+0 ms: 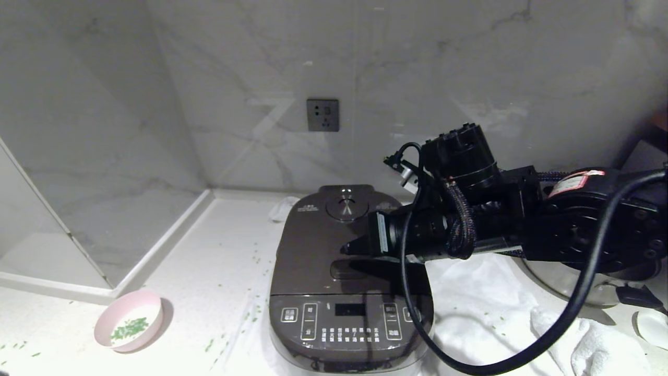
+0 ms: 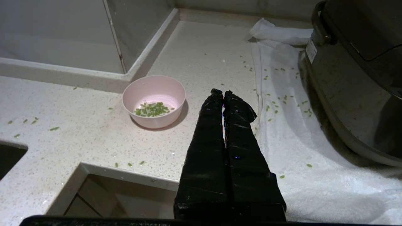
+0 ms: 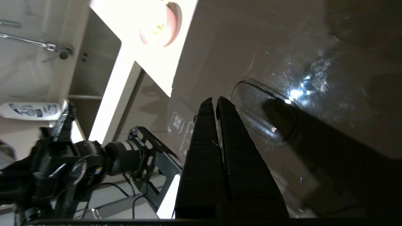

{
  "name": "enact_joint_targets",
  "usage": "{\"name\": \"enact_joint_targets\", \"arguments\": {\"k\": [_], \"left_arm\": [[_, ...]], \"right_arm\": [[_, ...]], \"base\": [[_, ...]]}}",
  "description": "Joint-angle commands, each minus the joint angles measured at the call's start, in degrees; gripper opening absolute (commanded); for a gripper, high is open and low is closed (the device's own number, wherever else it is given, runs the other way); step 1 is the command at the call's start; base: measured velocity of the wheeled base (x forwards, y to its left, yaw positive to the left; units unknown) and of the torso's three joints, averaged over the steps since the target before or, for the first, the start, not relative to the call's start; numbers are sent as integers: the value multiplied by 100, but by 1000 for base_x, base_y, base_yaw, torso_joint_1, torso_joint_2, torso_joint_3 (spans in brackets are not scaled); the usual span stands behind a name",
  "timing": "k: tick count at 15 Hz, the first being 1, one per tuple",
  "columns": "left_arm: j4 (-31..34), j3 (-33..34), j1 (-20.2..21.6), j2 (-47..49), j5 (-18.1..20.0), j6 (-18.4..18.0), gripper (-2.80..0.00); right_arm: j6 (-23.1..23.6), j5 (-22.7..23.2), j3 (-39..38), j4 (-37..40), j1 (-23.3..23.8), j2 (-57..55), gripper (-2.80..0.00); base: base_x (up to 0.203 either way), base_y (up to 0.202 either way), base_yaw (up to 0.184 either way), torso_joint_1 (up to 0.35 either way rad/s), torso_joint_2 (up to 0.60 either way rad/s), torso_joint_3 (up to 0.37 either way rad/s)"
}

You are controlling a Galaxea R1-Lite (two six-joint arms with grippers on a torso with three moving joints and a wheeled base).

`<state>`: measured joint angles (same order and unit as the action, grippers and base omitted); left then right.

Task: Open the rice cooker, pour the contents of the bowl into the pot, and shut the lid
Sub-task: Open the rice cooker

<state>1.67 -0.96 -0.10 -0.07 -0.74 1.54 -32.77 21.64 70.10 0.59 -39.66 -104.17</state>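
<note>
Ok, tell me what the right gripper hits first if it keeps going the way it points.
Probably the lid: the shut right gripper points leftward and slightly down just above its oblong button. The gap between them is hard to judge.

Pale speckled counter (image 1: 219, 261), pink bowl (image 1: 129, 320) at left, white towel (image 1: 485, 308) under rice cooker (image 1: 349, 282), scattered green bits (image 1: 257, 258)

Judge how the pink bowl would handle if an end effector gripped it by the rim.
The bowl looks small and thin-walled, so probably light. Its smooth sides could slip in a pinch. It sits upright holding only a few green bits, which would likely spill if it tilts.
</note>
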Motion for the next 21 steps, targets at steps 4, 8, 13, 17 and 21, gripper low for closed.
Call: {"name": "enact_joint_targets", "arguments": {"k": [4, 8, 13, 17, 21], "left_arm": [[0, 0, 1, -10, -5, 5, -280], [0, 0, 1, -9, -5, 5, -280], [0, 0, 1, -1, -5, 5, -280], [0, 0, 1, -3, -7, 5, -280], [-9, 0, 1, -1, -5, 5, -280]], "right_arm": [[6, -1, -22, -5, -33, -420, -280], [16, -28, -40, -94, 11, -517, -280], [16, -28, -215, -138, 11, -517, -280], [16, -46, -488, -445, 19, -506, -280], [11, -110, -340, -437, 30, -281, -280]], "base": [[0, 0, 0, 0, 0, 0], [0, 0, 0, 0, 0, 0], [0, 0, 0, 0, 0, 0], [0, 0, 0, 0, 0, 0], [0, 0, 0, 0, 0, 0]]}}
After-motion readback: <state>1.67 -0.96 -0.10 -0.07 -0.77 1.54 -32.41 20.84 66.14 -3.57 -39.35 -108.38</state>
